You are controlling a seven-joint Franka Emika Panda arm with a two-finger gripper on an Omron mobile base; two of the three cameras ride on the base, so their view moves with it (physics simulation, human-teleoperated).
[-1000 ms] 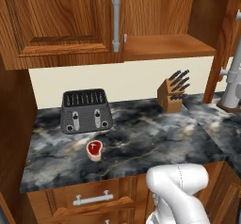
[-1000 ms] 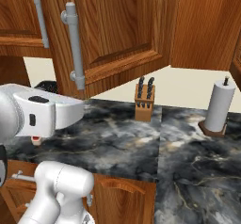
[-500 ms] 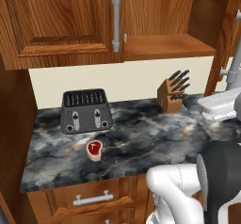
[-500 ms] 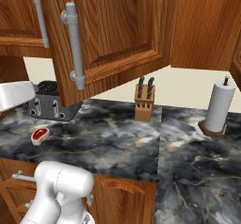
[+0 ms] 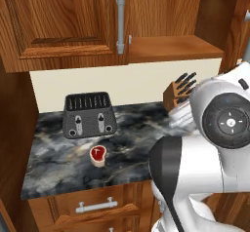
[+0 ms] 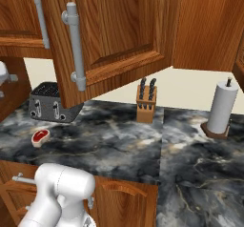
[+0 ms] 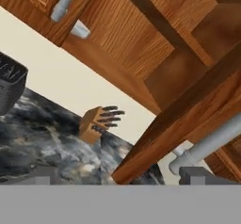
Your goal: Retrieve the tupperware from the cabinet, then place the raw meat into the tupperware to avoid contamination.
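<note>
Left base view: dark marbled worktop (image 5: 58,163) beneath the wooden cabinet (image 5: 63,21); the raw meat (image 5: 98,154), red with a pale rim, lies near the front edge, before the toaster (image 5: 89,114).

Right base view: meat at the worktop's left end.

Hand view: fingers (image 7: 197,175) released, spread wide, facing the knife block (image 7: 96,123), well apart from the meat.

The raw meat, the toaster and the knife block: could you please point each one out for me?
raw meat (image 5: 98,154), left base view, on its red centre.
toaster (image 5: 89,114), left base view, on its front face.
knife block (image 6: 146,108), right base view, on its wooden body.
</note>
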